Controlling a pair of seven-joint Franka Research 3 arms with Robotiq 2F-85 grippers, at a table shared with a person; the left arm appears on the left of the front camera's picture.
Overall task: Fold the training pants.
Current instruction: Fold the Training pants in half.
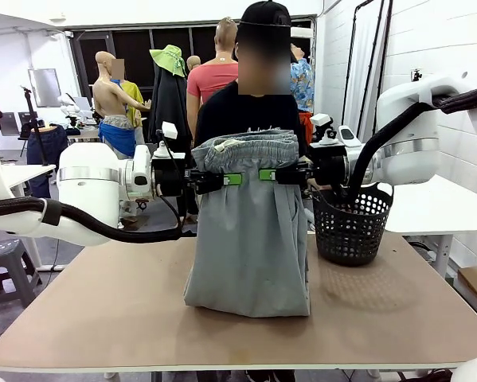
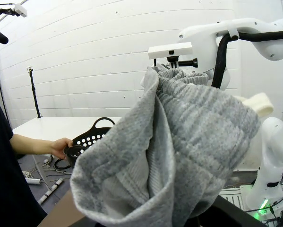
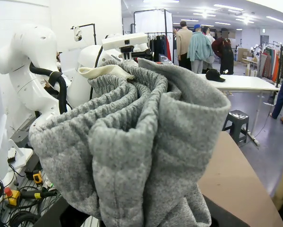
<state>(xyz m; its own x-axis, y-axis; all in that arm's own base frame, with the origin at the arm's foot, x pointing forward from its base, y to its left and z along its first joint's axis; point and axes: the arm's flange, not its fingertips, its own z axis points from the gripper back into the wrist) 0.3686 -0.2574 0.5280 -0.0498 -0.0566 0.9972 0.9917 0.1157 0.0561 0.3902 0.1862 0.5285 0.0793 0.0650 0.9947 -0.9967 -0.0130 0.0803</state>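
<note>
The light grey training pants (image 1: 250,239) hang between the two arms, their gathered waistband bunched at the top. The lower end rests folded on the table (image 1: 103,318). My left gripper (image 1: 233,179) is shut on the waistband's left side and my right gripper (image 1: 267,173) is shut on its right side, both at the same height. In the left wrist view the bunched pants (image 2: 179,142) cover my own fingers, and in the right wrist view the pants (image 3: 146,142) do the same.
A black mesh basket (image 1: 351,227) is held up over the table at the right, just behind the pants. The person stands at the far side, one hand (image 2: 61,146) on the basket's rim (image 2: 91,137). Bare tabletop lies left and in front of the pants.
</note>
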